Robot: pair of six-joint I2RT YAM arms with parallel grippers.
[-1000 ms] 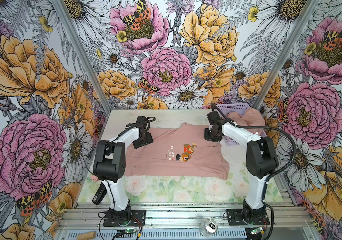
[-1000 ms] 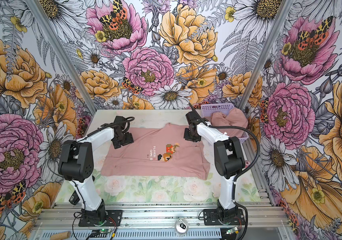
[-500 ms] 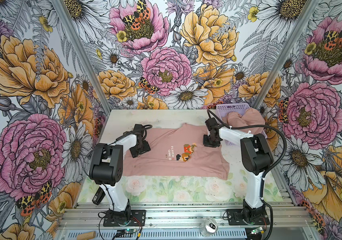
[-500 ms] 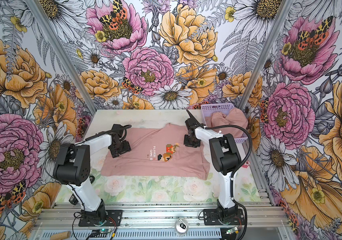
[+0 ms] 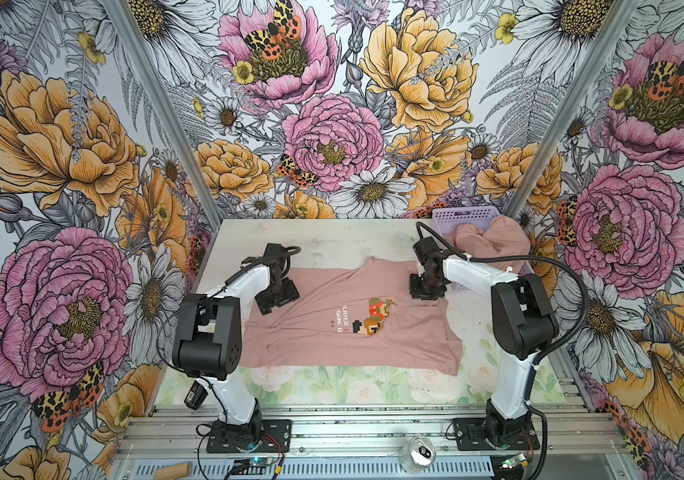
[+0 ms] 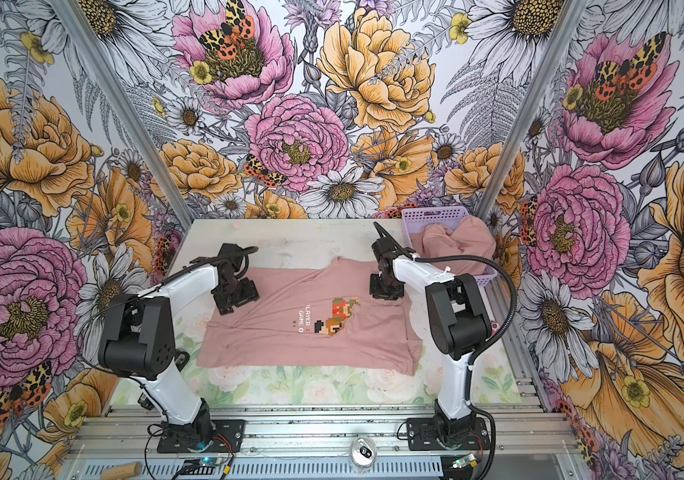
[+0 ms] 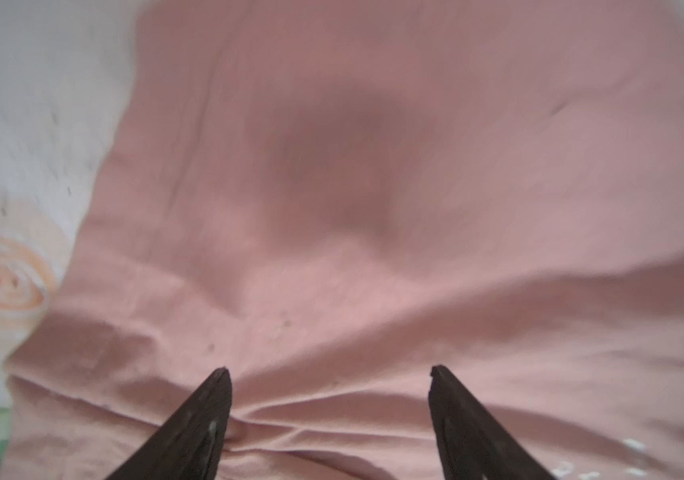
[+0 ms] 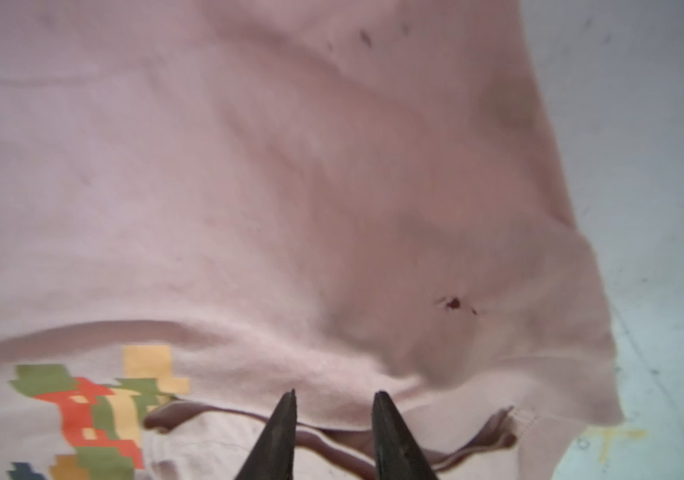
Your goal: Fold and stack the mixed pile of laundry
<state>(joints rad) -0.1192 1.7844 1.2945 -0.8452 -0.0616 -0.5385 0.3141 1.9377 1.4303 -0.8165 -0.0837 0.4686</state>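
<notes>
A dusty-pink T-shirt lies spread flat on the table, its pixel-art figure and white lettering facing up. My left gripper hangs low over the shirt's far left part. In the left wrist view its jaws stand wide open over wrinkled pink cloth. My right gripper is low over the far right part. Its jaws are narrowly apart over a folded cloth edge, gripping nothing. More of the laundry pile is bundled in the basket.
The lavender perforated basket stands at the far right corner, close behind my right arm. A drink can and a cork-like piece lie on the front rail. Floral walls enclose the table on three sides.
Both grippers have come down and toward the front over the shirt's far edge. The shirt has shifted a little toward the front.
</notes>
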